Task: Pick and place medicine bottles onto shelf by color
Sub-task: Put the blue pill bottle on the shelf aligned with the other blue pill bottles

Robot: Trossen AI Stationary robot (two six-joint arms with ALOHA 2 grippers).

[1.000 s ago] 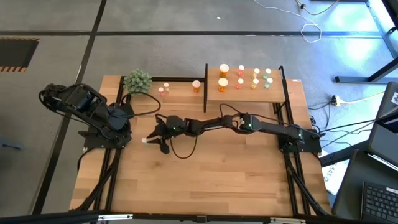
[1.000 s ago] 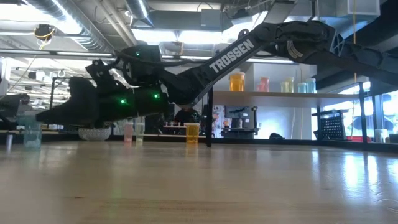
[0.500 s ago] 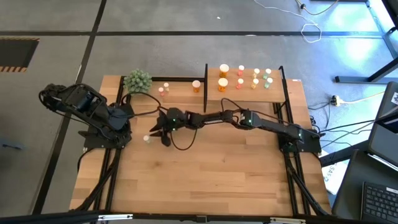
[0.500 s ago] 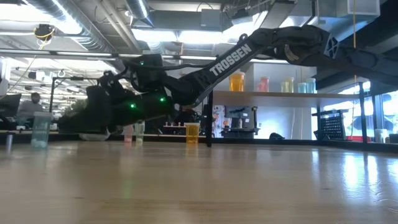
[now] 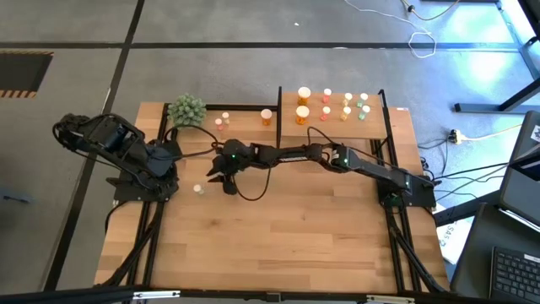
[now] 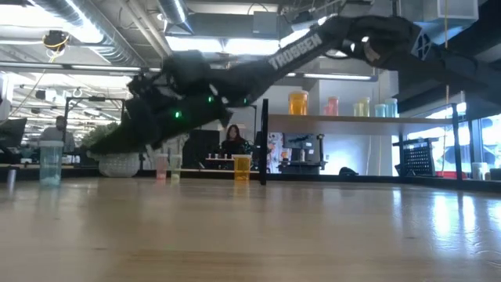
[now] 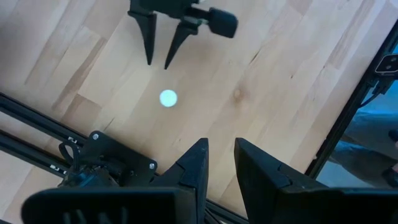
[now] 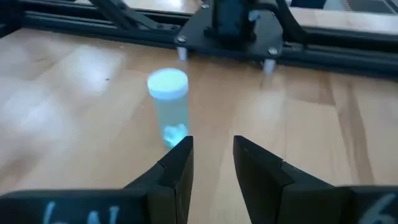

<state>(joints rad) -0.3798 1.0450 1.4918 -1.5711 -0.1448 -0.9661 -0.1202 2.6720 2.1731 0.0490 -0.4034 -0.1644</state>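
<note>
Shelf (image 5: 371, 120): set at the table's far right corner; about eight medicine bottles are already stood on it, orange ones (image 5: 303, 95) at its left end, small pink, yellow and green ones toward its right.
Left on the table (image 5: 295, 245): a pink bottle, a pale yellow-green bottle and an orange bottle (image 5: 267, 116) near the far edge; a pale-capped clear bottle (image 5: 199, 189) near the left edge.
Right gripper (image 5: 221, 175): parted and empty, beside the clear bottle, not touching.
Left gripper (image 7: 219, 163): parted, empty, parked at the left edge.
Progress: judged over halfway.
</note>
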